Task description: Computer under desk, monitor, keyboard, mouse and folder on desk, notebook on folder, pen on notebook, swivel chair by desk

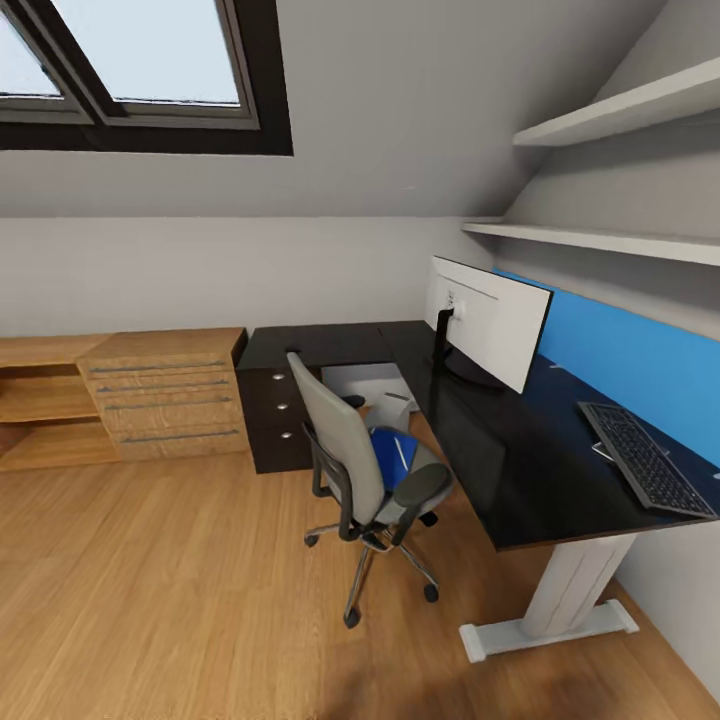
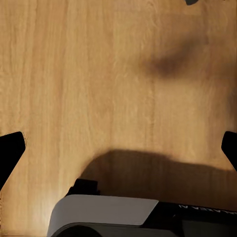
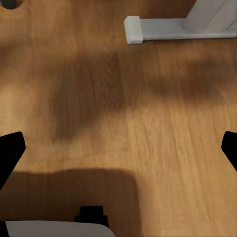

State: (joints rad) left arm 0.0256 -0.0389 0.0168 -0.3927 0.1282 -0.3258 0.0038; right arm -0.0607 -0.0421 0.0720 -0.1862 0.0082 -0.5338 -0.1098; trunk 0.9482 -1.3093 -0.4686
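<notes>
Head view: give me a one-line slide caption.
Attic bedroom: monitor and keyboard on the black desk, blue folder on the swivel chair.

The desk [image 1: 500,470] serves as landmark. Its black top lies bare between the monitor [image 1: 490,322] and the keyboard [image 1: 645,456], and bare again along the front edge, giving open reach there. The swivel chair [image 1: 360,460] stands just before the desk's inner corner, its tall back toward the room, blocking the way to the knee space; the folder [image 1: 392,452] lies on its seat. The wooden floor [image 1: 180,590] in front of the desk is open. The desk's white foot [image 3: 148,28] juts onto the floor.
</notes>
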